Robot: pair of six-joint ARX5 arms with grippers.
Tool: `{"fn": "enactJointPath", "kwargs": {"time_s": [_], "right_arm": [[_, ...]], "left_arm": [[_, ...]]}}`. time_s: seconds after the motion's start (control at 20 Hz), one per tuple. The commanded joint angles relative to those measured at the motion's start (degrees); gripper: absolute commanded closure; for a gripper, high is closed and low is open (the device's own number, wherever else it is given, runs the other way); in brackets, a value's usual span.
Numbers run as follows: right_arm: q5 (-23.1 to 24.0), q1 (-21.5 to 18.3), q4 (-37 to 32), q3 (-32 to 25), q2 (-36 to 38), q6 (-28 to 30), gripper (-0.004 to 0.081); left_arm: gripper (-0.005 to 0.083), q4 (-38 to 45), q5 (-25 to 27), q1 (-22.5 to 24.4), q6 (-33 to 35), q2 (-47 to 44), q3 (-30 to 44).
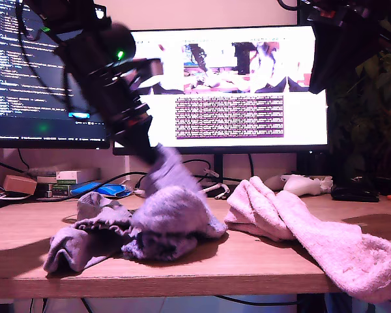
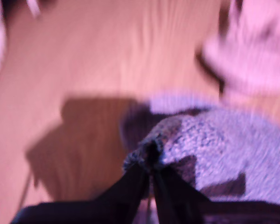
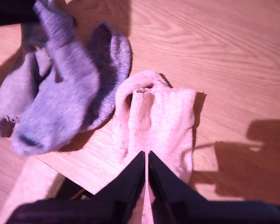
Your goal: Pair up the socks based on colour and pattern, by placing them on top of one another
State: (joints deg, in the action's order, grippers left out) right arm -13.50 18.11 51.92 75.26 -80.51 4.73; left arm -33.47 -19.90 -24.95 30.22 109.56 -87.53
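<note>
Starting at the exterior view's left, the grey socks [image 1: 78, 238] lie crumpled on the table [image 1: 202, 264], and my first gripper [image 2: 151, 151] is pinched tight on a blue-purple sock [image 1: 176, 215], probably to drape it over its partner. Further right the pink-white socks [image 1: 300, 225] lie stacked, my second gripper [image 3: 146, 161] hovering pressed together, empty; no containers show.

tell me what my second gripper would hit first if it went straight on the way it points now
Probably the pale pink sock: in the second wrist view it lies directly ahead of my second gripper, whose jaws are closed with nothing between them. The gap is unclear, since the gripper hangs high above the desk.
</note>
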Motion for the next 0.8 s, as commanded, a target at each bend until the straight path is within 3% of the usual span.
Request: {"fn": "enactJointPath", "kwargs": {"time_s": [0.0,0.25,0.35,0.45,0.65,0.75], "right_arm": [[-0.1,0.3,-0.2,-1.2,0.0,-0.3,0.0783],[-0.1,1.8,0.9,-1.2,0.0,-0.4,0.0783],[-0.1,2.7,1.6,-1.2,0.0,-0.4,0.0783],[-0.1,3.1,1.3,-1.2,0.0,-0.4,0.0783],[0.0,3.1,0.4,-1.4,-0.3,-0.3,0.0783],[0.0,3.1,-1.7,-1.8,-0.3,-0.3,0.0783]], "left_arm": [[0.0684,0.5,-1.5,-0.6,0.2,1.4,0.4],[0.0338,2.0,-0.6,-1.4,-0.4,1.8,0.4],[0.0334,1.8,0.9,-1.5,-2.4,1.6,0.4],[0.0418,0.4,-1.3,-2.4,-6.4,1.3,0.4],[0.0798,-2.5,-4.8,-4.3,-10.5,1.0,0.4],[0.0793,-2.0,-7.1,-5.5,-14.4,1.0,0.4]]}}
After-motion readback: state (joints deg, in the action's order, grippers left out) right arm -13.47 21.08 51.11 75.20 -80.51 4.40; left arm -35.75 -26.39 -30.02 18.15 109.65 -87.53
